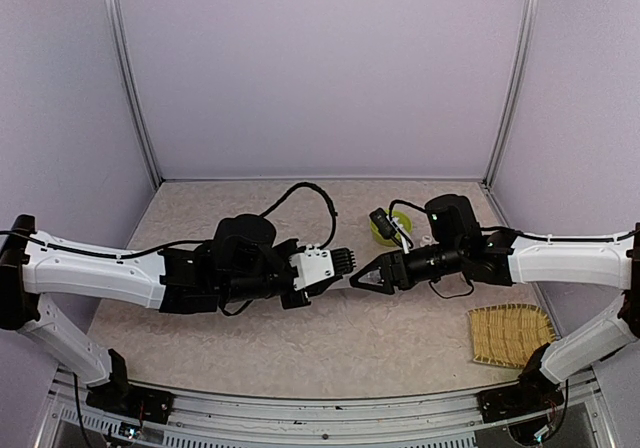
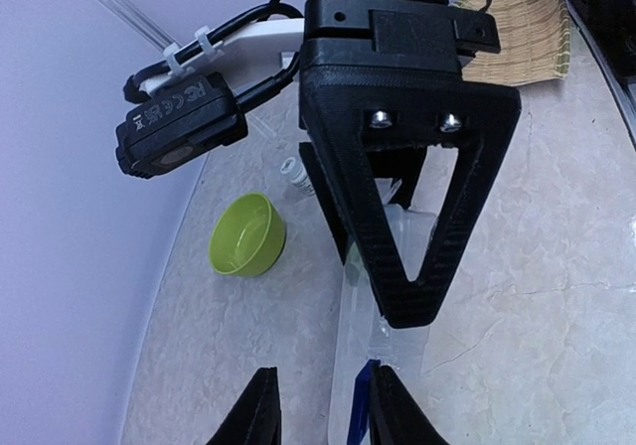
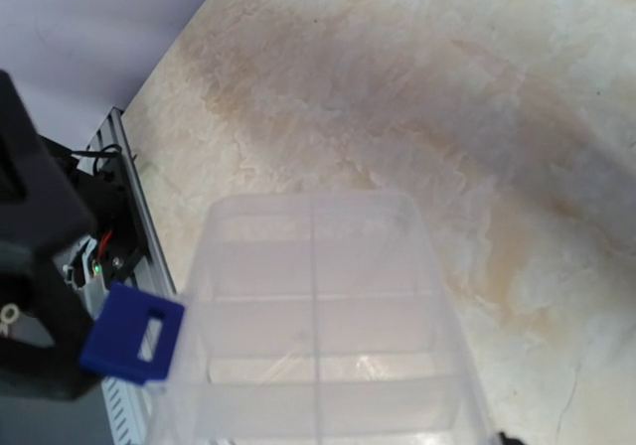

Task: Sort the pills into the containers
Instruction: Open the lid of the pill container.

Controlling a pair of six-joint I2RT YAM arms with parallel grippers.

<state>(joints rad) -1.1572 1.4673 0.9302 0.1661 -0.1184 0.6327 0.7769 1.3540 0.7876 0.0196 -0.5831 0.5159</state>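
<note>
The clear pill box [image 3: 318, 316], its containers showing as a grid of empty-looking compartments, fills the lower right wrist view. My right gripper [image 2: 383, 286] is shut on its far end and holds it edge-on above the table. A blue latch [image 2: 363, 405] sits on the near edge of the pill box [image 2: 353, 346]. My left gripper [image 2: 323, 415] is open and straddles that edge. One of its fingers [image 2: 393, 410] rests beside the latch, while the other stands apart from the box. In the top view the left gripper [image 1: 343, 261] and the right gripper [image 1: 362, 280] meet at mid-table. No pills are in view.
A lime-green bowl [image 2: 248, 234] sits on the marble tabletop near the back wall, with a small white bottle [image 2: 293, 172] just to the right of it. A woven bamboo tray [image 1: 510, 333] lies at the front right. The table's metal rail [image 3: 124, 217] runs along the near edge.
</note>
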